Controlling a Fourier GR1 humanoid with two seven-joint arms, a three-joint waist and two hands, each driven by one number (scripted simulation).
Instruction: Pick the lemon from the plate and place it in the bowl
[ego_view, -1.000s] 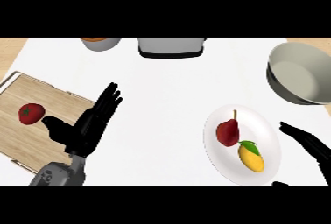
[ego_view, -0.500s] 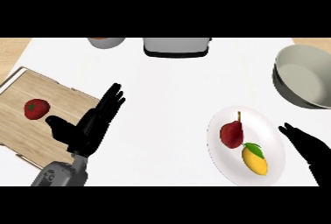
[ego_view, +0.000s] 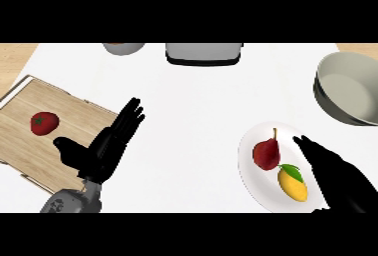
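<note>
Head view: 1 lemon on 1 plate, 1 bowl, left hand, right hand, both unclenched.

Single head view, steeply down and close onto the white counter

Lemon on plate (bowl behind, rightward)

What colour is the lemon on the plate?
The lemon is yellow, with a green leaf at its upper end; the head view shows it.
</note>
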